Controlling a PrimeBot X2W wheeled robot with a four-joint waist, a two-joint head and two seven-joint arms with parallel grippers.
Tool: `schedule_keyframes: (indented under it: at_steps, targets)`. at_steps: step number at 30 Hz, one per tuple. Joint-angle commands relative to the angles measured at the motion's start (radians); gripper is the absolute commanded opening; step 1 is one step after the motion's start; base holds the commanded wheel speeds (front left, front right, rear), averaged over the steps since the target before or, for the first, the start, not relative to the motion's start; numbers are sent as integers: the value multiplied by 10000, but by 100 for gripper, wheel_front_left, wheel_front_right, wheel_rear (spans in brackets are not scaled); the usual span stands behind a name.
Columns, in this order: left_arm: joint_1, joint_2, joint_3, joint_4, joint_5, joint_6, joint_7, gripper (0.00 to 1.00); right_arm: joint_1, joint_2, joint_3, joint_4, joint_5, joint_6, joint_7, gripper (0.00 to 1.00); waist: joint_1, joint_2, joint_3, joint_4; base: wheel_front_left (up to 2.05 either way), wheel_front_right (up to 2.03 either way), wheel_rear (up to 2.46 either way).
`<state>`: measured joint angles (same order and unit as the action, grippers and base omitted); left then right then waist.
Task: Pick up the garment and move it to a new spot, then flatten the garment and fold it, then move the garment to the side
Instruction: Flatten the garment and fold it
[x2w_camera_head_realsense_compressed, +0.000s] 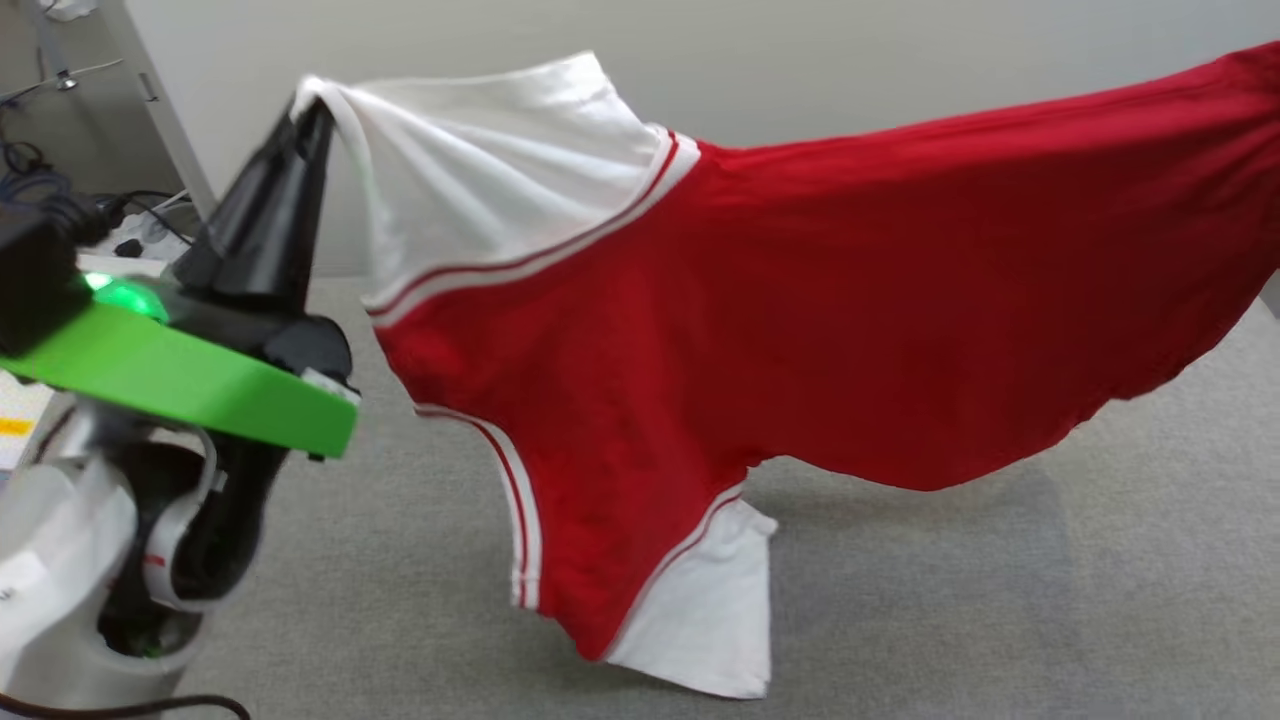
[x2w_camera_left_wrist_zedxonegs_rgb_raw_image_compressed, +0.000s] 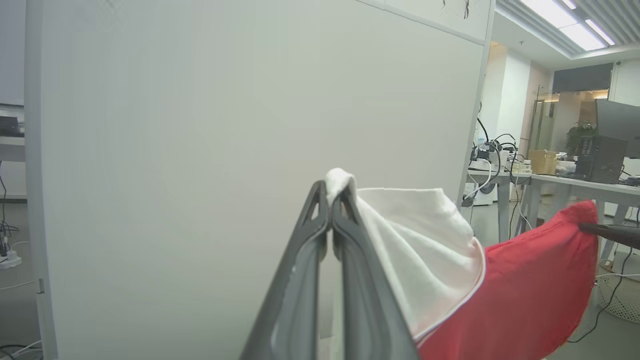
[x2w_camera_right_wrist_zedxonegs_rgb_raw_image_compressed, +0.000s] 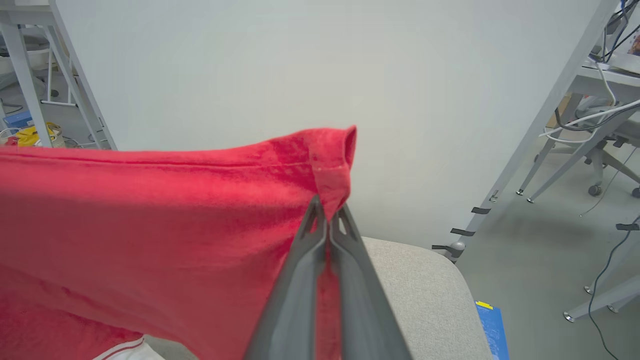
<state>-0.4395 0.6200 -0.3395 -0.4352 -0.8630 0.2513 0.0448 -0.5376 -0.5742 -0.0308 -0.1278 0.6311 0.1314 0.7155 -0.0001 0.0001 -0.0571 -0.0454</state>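
item: red jersey-style garment with white short sleeves and striped trim (x2w_camera_head_realsense_compressed: 800, 300) | place: held aloft over grey padded bench (x2w_camera_head_realsense_compressed: 1000, 620), lower sleeve seemingly brushing it | axis: across the robot, sleeves leftward, hem rightward | left tool (x2w_camera_left_wrist_zedxonegs_rgb_raw_image_compressed: 330, 200): clamped on upper sleeve tip | right tool (x2w_camera_right_wrist_zedxonegs_rgb_raw_image_compressed: 327, 210): clamped on red hem corner | next, judged: lower it flat, axis unchanged

The left gripper (x2w_camera_head_realsense_compressed: 313, 108) rises at the head view's upper left, tilted up and to the right; its two dark fingers (x2w_camera_head_realsense_compressed: 268, 215) are pressed together on the white sleeve tip of the garment (x2w_camera_head_realsense_compressed: 800, 300); below it sit the green wrist plate (x2w_camera_head_realsense_compressed: 190, 385) and the pale forearm (x2w_camera_head_realsense_compressed: 55, 560); the right gripper (x2w_camera_right_wrist_zedxonegs_rgb_raw_image_compressed: 327, 212) is likewise clamped, pinching the garment's red hem corner.
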Motion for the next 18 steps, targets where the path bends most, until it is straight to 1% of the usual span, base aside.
schedule_keyframes:
  at_steps: [1,9,13,18]
  targets:
    - [-345,128,167,-20,-60,-43,31,0,-203,60,-24,-89,54,-7,-19,0,1,-1,92,-221,0,0,0]
    - [-1942,719,617,241,88,-317,477,0,-949,42,-134,-133,-14,-7,-448,0,1,-1,933,-471,0,0,0]
    - [-3104,1074,732,591,181,-617,856,0,-1490,13,-187,-25,-10,-7,-866,0,1,-1,1801,-525,0,0,0]
    - [-4700,1451,658,1163,227,-1187,1481,0,-2282,-34,-137,412,-48,-7,-1310,0,1,-1,3037,-587,0,0,0]
